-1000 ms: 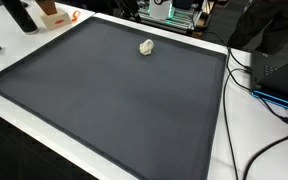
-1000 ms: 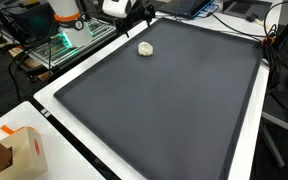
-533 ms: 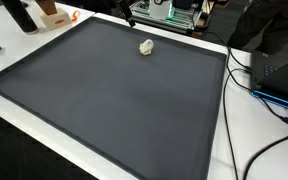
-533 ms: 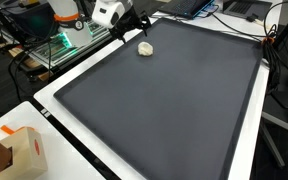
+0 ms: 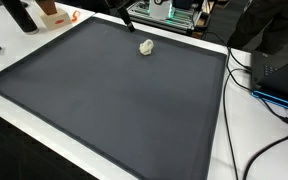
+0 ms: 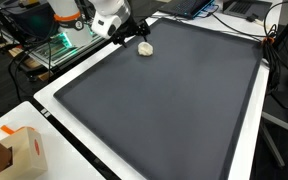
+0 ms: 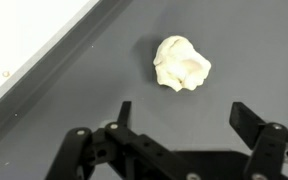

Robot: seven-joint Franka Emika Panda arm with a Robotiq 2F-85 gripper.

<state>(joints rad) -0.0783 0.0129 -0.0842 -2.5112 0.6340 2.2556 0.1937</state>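
Observation:
A small cream-white crumpled lump (image 7: pixel 181 64) lies on a dark grey mat (image 7: pixel 94 90). It also shows in both exterior views (image 5: pixel 146 46) (image 6: pixel 145 48), near the mat's far edge. My gripper (image 7: pixel 184 115) hangs above the mat with both fingers spread wide and nothing between them. The lump lies just ahead of the fingertips, apart from them. In an exterior view the gripper (image 6: pixel 132 37) is just beside the lump, over the mat's edge. In the other exterior view only a finger tip (image 5: pixel 127 17) shows at the top edge.
The mat (image 5: pixel 104 100) lies on a white table (image 6: pixel 59 120). An orange and white box (image 6: pixel 19 150) stands at a table corner. Cables (image 5: pixel 259 90) and dark equipment (image 5: pixel 279 65) lie beside the mat. A green-lit rack (image 6: pixel 59 45) stands behind the gripper.
My gripper has come in from the mat's far edge and moved down toward the white lump. It stays open. The lump has not moved.

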